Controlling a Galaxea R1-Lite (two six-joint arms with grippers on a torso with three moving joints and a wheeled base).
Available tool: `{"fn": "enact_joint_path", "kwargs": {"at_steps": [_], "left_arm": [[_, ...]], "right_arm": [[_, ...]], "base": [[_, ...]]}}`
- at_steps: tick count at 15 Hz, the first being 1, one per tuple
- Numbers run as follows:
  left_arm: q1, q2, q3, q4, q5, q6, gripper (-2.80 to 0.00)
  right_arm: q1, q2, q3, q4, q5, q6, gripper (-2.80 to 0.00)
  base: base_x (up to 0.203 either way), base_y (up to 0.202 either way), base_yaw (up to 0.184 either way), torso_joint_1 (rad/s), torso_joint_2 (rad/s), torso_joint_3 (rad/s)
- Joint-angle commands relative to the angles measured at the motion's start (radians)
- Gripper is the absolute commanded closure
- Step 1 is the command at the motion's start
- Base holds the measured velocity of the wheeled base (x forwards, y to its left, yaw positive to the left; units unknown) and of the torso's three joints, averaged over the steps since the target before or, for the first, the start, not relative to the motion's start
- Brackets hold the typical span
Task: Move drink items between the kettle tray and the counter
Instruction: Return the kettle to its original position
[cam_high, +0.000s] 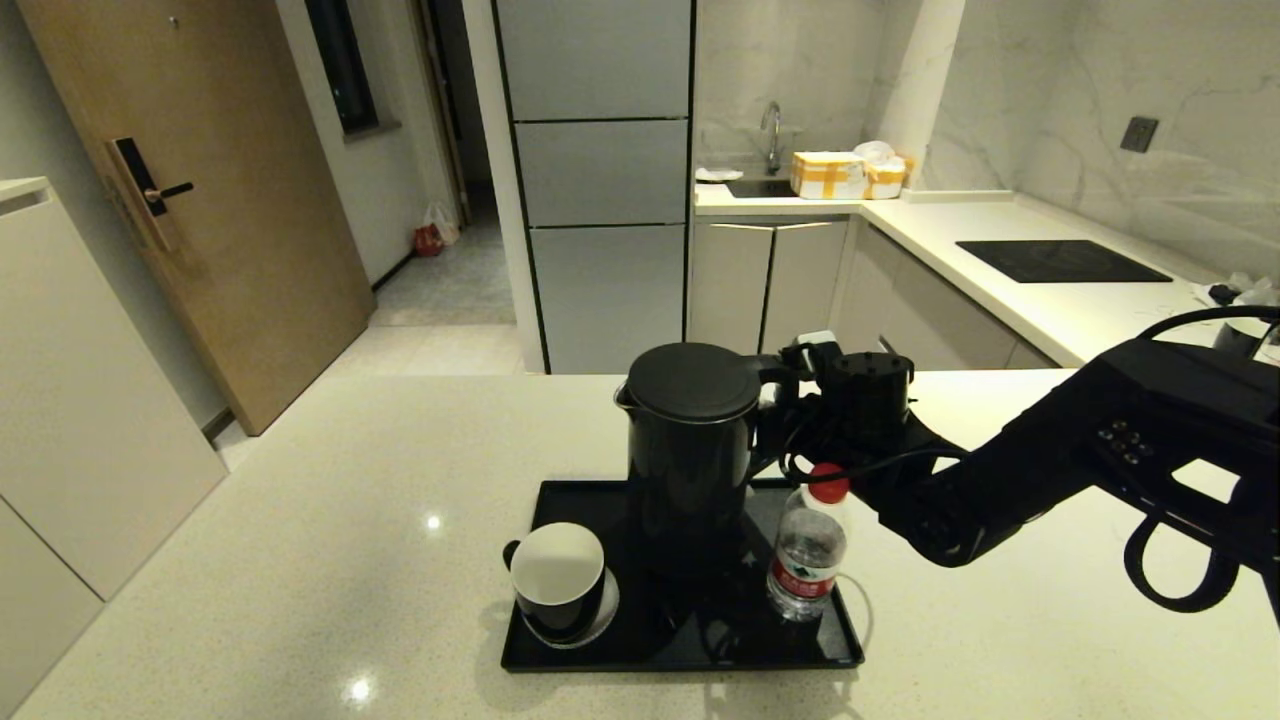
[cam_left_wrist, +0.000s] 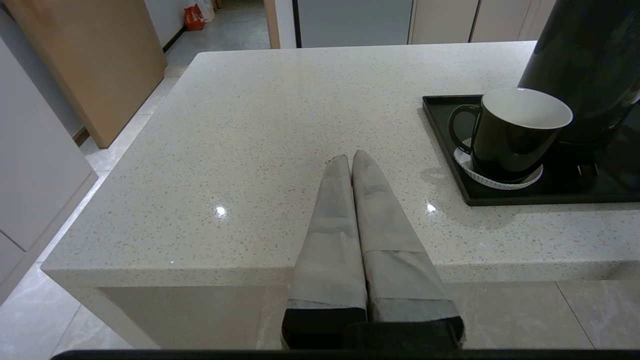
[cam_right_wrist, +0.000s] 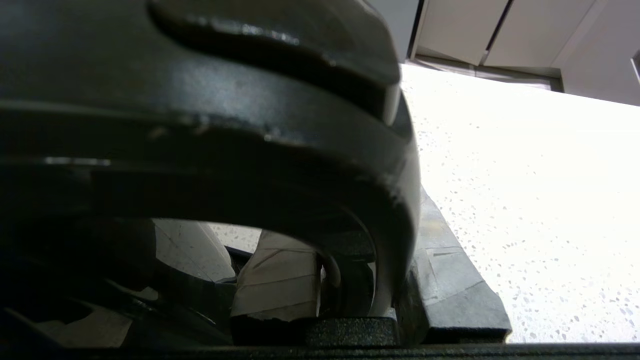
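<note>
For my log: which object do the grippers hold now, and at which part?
The right gripper holds the kettle by its loop handle, jaws closed on it. The left gripper is shut and holds nothing.

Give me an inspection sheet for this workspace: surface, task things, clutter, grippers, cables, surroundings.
Surface: cream counter, glossy.
Task things: kettle, mug on a white coaster, water bottle, all on the black tray.
Clutter: nothing seen near the tray.
Grippers: right gripper clamped on the kettle handle; left gripper shut, empty, at the counter's near edge.
Cables: black cable on the right arm.
Surroundings: hob, sink tap, door.
</note>
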Motion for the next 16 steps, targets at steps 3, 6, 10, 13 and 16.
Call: {"fn": "enact_joint_path", "kwargs": {"at_steps": [3, 6, 10, 13, 16], "left_arm": [[0.000, -0.002, 0.000, 0.000, 0.000, 0.000, 0.00], [0.000, -0.001, 0.000, 0.000, 0.000, 0.000, 0.00], [0.000, -0.002, 0.000, 0.000, 0.000, 0.000, 0.00], [0.000, -0.001, 0.000, 0.000, 0.000, 0.000, 0.00], [0.000, -0.002, 0.000, 0.000, 0.000, 0.000, 0.00]], "right_arm": [[0.000, 0.002, -0.004, -0.002, -0.005, 0.000, -2.80], [0.000, 0.003, 0.001, -0.013, -0.004, 0.000, -2.80], [0.000, 0.001, 0.004, -0.015, 0.001, 0.000, -2.80], [-0.003, -0.002, 0.008, -0.017, 0.001, 0.003, -2.80], [-0.011, -0.018, 0.012, -0.017, 0.036, 0.042, -2.80]], "base": [[0.000, 0.000, 0.000, 0.000, 0.00, 0.000], [0.000, 0.000, 0.000, 0.000, 0.00, 0.000], [0.000, 0.000, 0.000, 0.000, 0.00, 0.000], [0.000, 0.000, 0.000, 0.000, 0.00, 0.000], [0.000, 0.000, 0.000, 0.000, 0.00, 0.000]]}}
